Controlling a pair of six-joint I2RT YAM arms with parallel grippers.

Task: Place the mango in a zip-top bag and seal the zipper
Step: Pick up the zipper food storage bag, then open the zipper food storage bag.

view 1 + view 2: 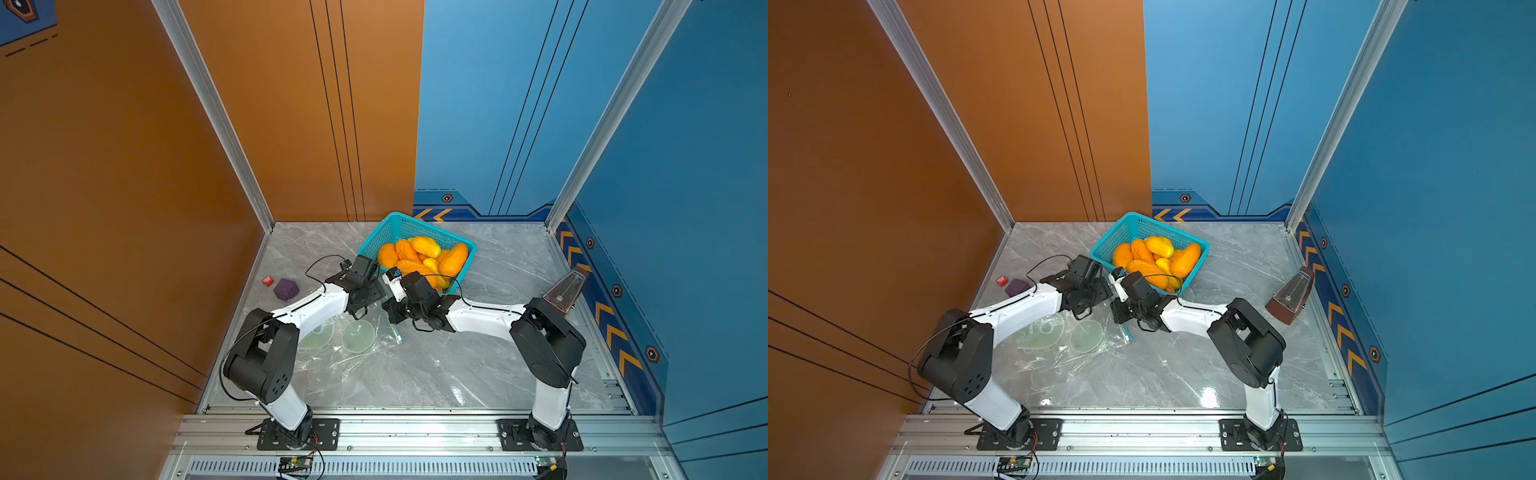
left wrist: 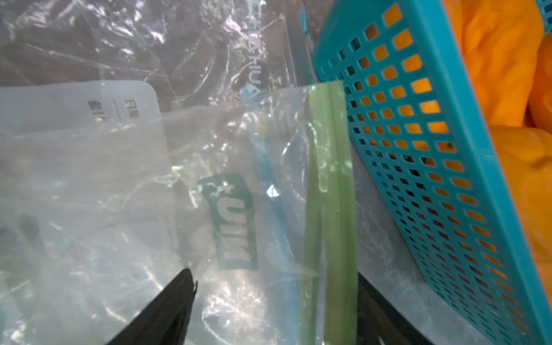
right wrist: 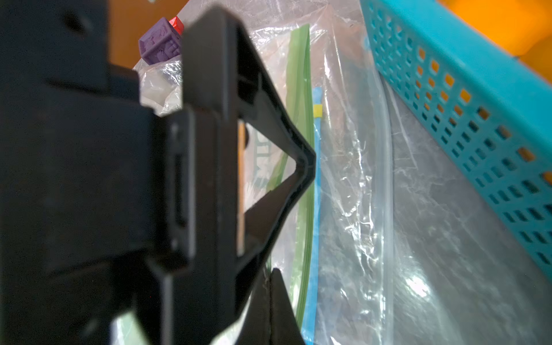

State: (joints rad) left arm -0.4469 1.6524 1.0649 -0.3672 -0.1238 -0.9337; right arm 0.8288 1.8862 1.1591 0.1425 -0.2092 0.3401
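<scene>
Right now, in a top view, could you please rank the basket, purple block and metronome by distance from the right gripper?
1. Basket, just beyond the right gripper.
2. Purple block, toward the orange wall.
3. Metronome, against the blue side wall.

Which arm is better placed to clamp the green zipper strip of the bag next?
Left, likely. The left tool has jaws apart straddling the green zipper strip, so closing would catch it. The right tool is shut, its tips pinching the bag's raised zipper edge.
</scene>
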